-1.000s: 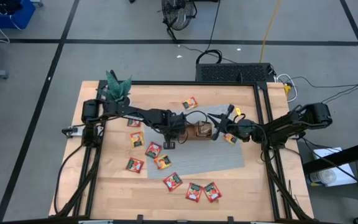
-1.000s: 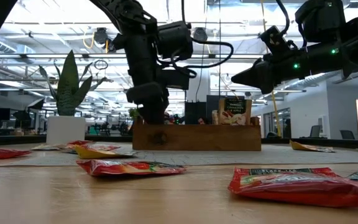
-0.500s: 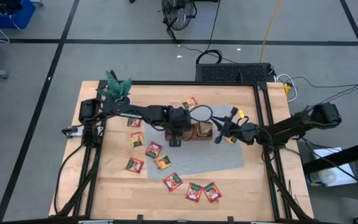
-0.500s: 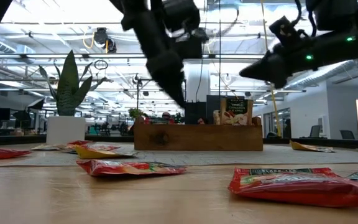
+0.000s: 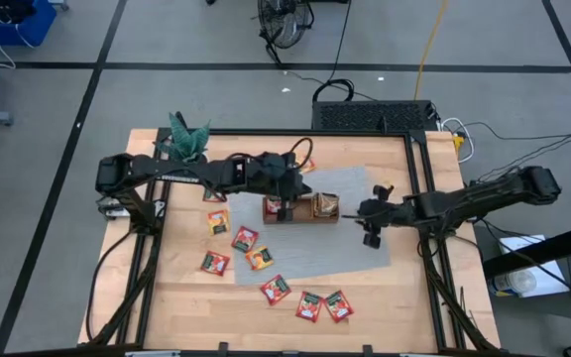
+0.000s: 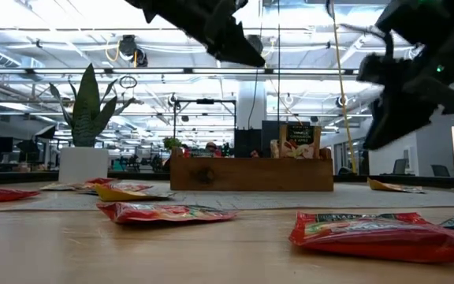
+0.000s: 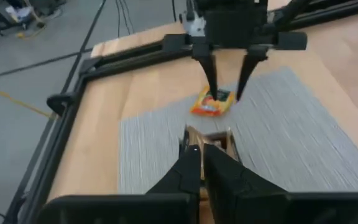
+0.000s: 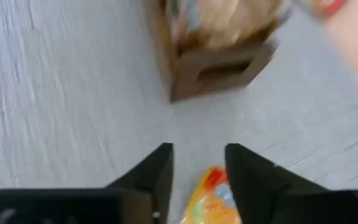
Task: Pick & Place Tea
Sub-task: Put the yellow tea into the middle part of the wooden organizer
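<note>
Both arms meet at the wooden tray (image 5: 300,208) at mid-frame on the grey mat (image 5: 350,248).

The left gripper (image 5: 284,205) hangs over the tray's left end, fingers pressed together and empty. The right gripper (image 5: 372,224), right of the tray, has its fingers spread either side of an orange-yellow sachet (image 7: 211,104) lying flat on the mat, its long axis not readable. Other tea sachets (image 5: 245,239) lie scattered flat at lower left, corners turned various ways.

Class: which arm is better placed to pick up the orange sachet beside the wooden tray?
The right. Its open gripper hangs directly over the orange sachet, whereas the left gripper, fingers shut, sits above the tray.
</note>
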Tool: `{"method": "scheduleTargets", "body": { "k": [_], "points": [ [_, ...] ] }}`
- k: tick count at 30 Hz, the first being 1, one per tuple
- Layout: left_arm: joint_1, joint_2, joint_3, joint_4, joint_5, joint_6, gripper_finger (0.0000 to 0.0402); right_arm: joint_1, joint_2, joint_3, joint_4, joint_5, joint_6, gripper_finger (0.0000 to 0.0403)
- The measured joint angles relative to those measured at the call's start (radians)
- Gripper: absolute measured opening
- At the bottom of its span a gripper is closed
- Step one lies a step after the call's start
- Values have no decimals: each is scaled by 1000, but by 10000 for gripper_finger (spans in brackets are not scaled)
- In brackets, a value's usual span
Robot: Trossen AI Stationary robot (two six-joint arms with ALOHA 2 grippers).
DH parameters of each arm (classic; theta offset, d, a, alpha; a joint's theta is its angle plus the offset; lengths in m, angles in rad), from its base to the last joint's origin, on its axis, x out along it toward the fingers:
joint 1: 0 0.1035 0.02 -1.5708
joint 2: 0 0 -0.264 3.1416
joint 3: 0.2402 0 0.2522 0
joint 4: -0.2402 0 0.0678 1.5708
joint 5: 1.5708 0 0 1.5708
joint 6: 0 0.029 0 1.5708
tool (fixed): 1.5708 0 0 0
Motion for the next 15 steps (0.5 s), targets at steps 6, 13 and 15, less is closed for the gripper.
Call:
{"method": "scheduleTargets", "body": {
  "k": [6, 13, 15],
  "points": [
    [11, 1, -57, 43, -14, -44, 27, -3, 99, 1, -29, -47, 115, 217],
    [6, 1, -63, 37, -14, -45, 4, -12, 206, 1, -55, 52, 122, 224],
    [6, 1, -63, 36, -14, -47, 6, -21, 247, 1, -47, 35, 142, 221]
  ]
}}
